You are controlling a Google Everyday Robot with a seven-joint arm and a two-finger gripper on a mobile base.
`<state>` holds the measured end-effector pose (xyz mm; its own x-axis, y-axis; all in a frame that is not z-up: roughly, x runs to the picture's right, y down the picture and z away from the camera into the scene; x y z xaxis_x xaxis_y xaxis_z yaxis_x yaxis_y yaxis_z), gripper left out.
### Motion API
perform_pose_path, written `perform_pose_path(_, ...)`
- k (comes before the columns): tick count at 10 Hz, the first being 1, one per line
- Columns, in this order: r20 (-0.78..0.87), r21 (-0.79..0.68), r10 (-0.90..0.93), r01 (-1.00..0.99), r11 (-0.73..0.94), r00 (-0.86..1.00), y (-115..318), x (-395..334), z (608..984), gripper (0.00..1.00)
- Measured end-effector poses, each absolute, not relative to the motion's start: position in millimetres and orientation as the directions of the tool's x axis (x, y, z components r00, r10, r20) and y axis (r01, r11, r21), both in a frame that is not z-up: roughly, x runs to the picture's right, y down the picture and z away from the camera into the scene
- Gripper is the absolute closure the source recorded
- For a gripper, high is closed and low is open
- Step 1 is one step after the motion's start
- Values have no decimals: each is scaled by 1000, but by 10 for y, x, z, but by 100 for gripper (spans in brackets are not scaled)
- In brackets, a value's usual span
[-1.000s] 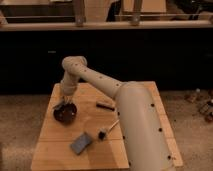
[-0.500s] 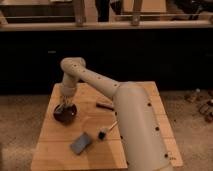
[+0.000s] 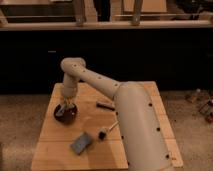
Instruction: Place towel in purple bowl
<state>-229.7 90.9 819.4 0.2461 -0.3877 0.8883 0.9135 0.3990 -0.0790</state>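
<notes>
The gripper (image 3: 65, 106) hangs right over the purple bowl (image 3: 65, 113) at the left of the wooden worktop (image 3: 60, 145), a pale scrap, seemingly the towel (image 3: 63, 111), showing in the bowl beneath it, and whether the fingers grip it or stand apart I cannot tell. Around it: a flat blue-grey pad (image 3: 81, 143) near the front edge, a small dark-and-white object (image 3: 103, 133) just beside it, a dark bar-shaped thing (image 3: 104, 105) to the bowl's right, and the big cream arm (image 3: 131, 120) sweeping across the worktop's right half.
</notes>
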Motion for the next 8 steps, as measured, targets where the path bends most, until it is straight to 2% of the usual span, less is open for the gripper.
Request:
perform_pose_path(2,887,-73,-390,908,412,248,877,-2242,8168,21)
perform_pose_path(8,878,-63,-400,893,446,262,805,-2184,8134,20)
